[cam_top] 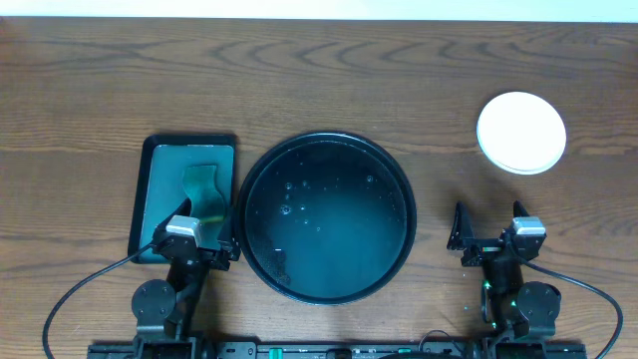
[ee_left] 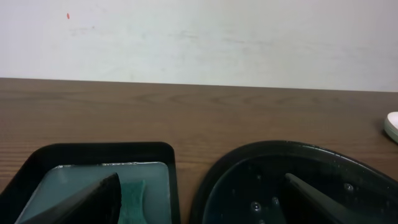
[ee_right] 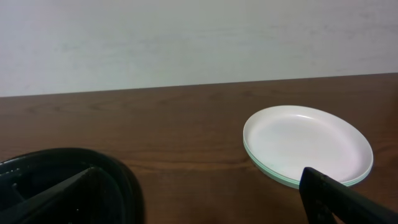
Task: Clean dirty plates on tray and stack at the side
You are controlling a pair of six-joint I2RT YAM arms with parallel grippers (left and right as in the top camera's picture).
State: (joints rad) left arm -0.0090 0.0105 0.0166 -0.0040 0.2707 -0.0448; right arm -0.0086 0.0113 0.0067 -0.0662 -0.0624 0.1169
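Plates (cam_top: pixel 521 132) stacked toward the table's far-right corner: smooth white disc on top, mint-green rim under it, at least 2 visible. They lie ahead and slightly right of the right gripper (cam_top: pixel 488 229), the nearer arm, jaws spread, empty. Glossy round black tray (cam_top: pixel 326 137), centre near edge, holds only water beads. Left gripper (cam_top: pixel 204 227), also spread, hangs by the green sponge (cam_top: pixel 204 189).

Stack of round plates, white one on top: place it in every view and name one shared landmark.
Overhead: stack of round plates at upper right.
Left wrist: only a sliver at the right edge.
Right wrist: right of centre.
Shared landmark: large round black tray, left of the stack in all three.
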